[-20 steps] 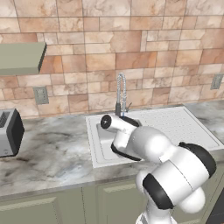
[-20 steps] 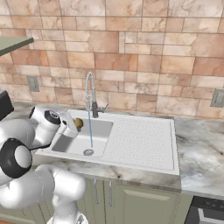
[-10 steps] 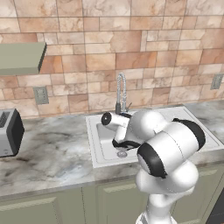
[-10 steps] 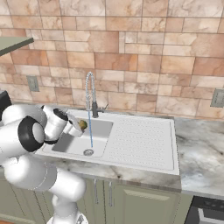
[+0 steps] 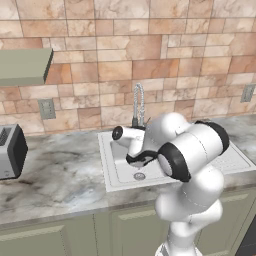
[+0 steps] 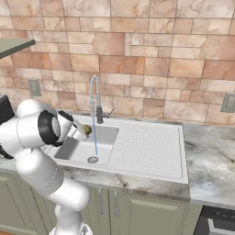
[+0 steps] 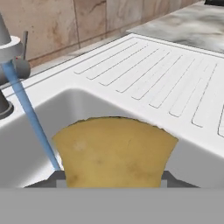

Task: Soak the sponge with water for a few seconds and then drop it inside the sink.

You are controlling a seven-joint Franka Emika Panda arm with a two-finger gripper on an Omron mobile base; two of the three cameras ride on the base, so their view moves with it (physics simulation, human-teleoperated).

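The hand [image 6: 83, 133], closed on the sponge [image 7: 114, 152], holds it over the sink [image 6: 106, 136] just beside the water [image 7: 33, 120], not under it.

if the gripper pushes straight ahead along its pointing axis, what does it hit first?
Likely the far inner wall of the pale grey-white square sink, below its ribbed drainboard; the gripper carries the yellow-ochre sponge ahead. Depth unclear.

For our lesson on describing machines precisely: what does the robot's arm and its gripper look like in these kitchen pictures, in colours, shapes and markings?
The glossy white arm is built of rounded, bulbous segments joined by dark black ring-shaped joints, rising from a white column base. Its wrist ends in a short white cylinder with a black end cap. The gripper is small, pale with dark tips. No cables or markings are visible.
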